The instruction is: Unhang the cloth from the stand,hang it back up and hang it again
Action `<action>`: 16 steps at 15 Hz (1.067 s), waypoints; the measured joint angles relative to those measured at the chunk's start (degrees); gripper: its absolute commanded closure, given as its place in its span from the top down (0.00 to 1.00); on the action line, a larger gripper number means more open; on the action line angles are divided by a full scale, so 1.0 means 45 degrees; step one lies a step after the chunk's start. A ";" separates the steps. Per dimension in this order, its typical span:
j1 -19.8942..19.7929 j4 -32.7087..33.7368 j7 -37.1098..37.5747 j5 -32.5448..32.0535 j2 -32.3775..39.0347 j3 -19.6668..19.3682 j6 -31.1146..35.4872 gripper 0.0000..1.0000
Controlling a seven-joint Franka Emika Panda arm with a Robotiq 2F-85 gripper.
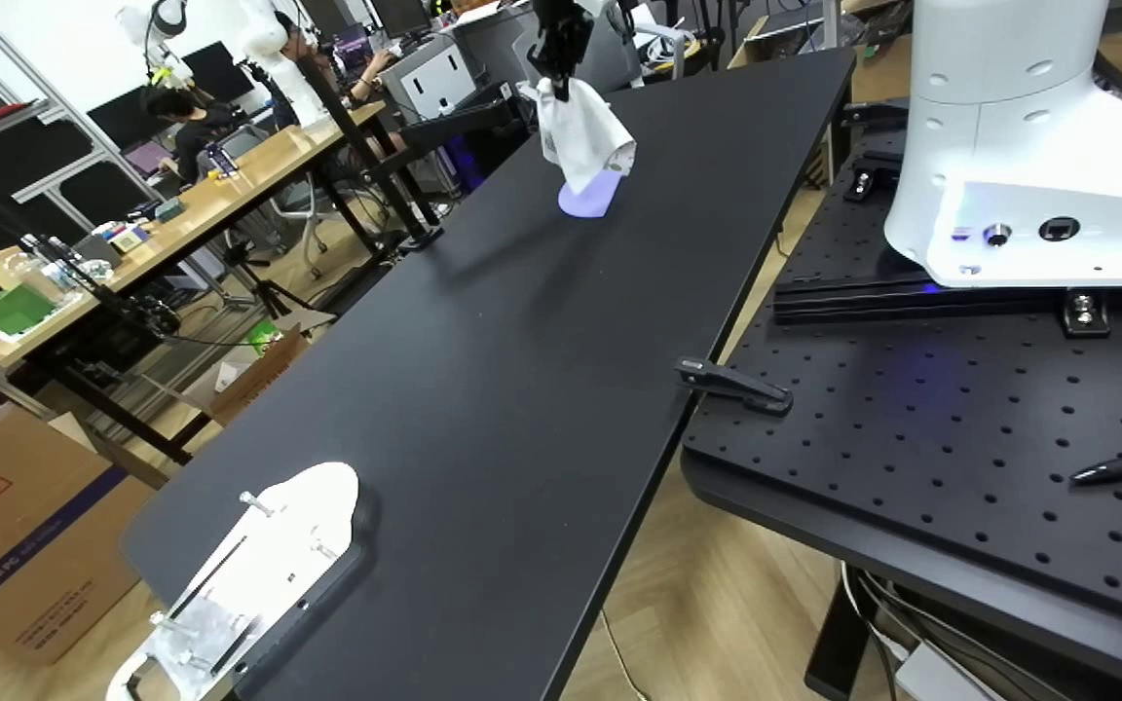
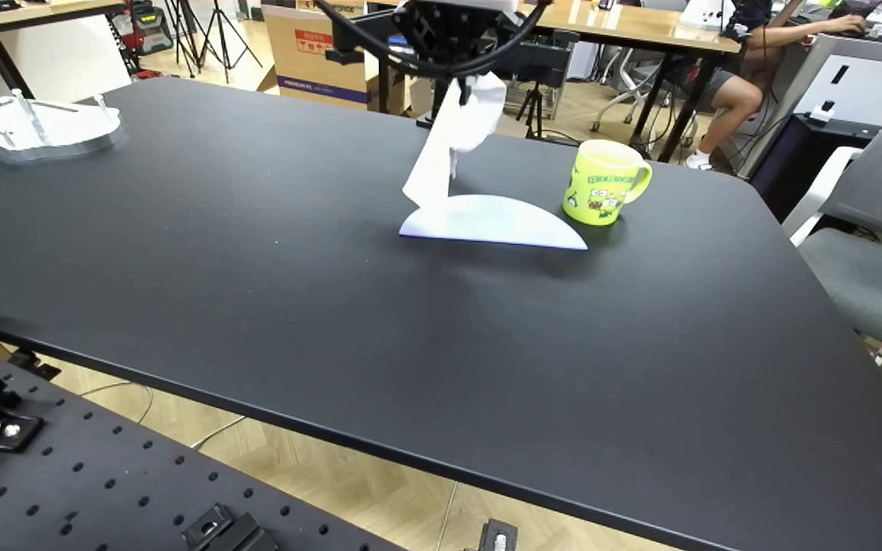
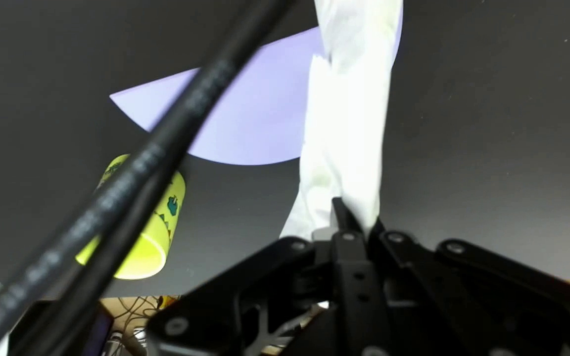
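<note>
The white cloth hangs in limp folds from my gripper above the far part of the black table. It also shows in an exterior view and in the wrist view. In the wrist view my gripper is shut on the cloth's upper end, with cloth pinched between the fingertips. The cloth's lower end overlaps a pale purple half-disc; I cannot tell whether they touch. The only yellow-green thing is a mug, upright with its handle to one side; no separate yellow-green stand shows.
A flat white oblong object with upright pegs lies at one table end. The robot base stands on a perforated black plate beside the table. Black cables cross the wrist view in front of the mug. A grey chair stands beyond the table's edge.
</note>
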 measured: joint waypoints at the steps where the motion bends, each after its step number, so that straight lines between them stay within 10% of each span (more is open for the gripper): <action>1: 0.0012 0.0035 -0.0373 0.0537 0.0222 0.0148 0.0040 0.01; 5: -0.0146 0.0388 -0.1513 0.1940 0.1153 0.0487 0.0041 0.01; 6: -0.0234 0.0511 -0.1703 0.2097 0.1390 0.0514 0.0041 0.29; 16: -0.0691 0.1321 -0.2003 0.2108 0.2857 0.0272 -0.0061 0.90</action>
